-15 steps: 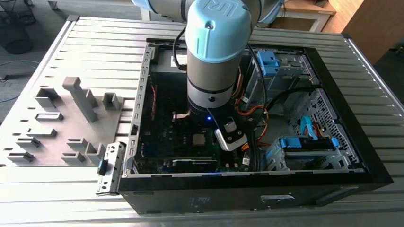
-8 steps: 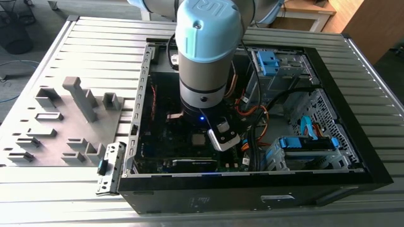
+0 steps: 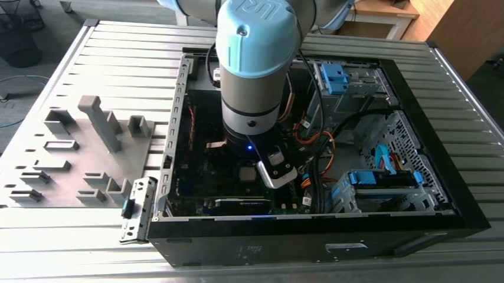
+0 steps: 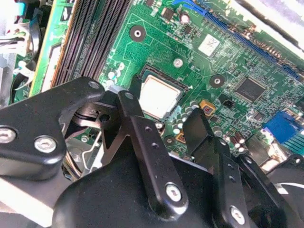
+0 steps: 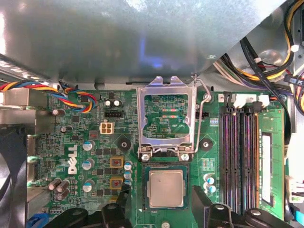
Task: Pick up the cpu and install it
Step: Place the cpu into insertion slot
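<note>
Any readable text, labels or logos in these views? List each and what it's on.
White logo on the motherboard, first wrist view: a brand mark, not quoted.
Raised letters on the arm's blue cap, exterior view: a brand mark, not quoted.
White sticker on the motherboard, second wrist view: too small to read.
cpu lid: no print legible.
Board silkscreen: too small to read.

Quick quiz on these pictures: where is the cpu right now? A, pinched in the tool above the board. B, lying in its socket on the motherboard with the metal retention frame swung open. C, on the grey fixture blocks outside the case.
B: in the first wrist view the cpu lies flat in the socket on the motherboard, and the metal retention frame stands swung open beside it.
</note>
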### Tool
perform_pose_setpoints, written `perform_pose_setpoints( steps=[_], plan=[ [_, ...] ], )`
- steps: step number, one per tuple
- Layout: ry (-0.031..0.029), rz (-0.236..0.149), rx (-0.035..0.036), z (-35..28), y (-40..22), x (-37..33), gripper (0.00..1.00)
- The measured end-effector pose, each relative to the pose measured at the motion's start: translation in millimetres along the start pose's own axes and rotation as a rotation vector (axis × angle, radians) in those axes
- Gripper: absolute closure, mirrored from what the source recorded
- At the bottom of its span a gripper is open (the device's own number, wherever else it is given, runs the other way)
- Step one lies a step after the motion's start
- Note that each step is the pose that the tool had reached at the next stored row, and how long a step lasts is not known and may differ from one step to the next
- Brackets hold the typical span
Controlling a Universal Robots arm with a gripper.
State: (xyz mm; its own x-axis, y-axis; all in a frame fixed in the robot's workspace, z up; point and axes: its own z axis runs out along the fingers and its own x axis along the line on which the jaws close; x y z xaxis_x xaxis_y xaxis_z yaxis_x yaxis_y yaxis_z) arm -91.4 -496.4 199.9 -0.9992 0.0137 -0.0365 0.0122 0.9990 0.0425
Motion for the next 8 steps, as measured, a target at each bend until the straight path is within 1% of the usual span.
perform_pose_setpoints(
  steps=[1,2,3,5,6,8],
  plan=[
    [0.0,0.0,0.0,0.0,0.0,0.0,0.4],
    [0.0,0.0,-0.0001,0.0,0.0,0.1,0.46],
    [0.0,0.0,-0.0001,0.0,0.0,0.1,0.46],
    [0.0,0.0,0.0,0.0,0.0,0.2,0.58],
    [0.0,0.0,-0.0001,0.0,0.0,0.2,0.58],
    [0.0,0.0,0.0,0.0,0.0,0.3,0.69]
  ],
)
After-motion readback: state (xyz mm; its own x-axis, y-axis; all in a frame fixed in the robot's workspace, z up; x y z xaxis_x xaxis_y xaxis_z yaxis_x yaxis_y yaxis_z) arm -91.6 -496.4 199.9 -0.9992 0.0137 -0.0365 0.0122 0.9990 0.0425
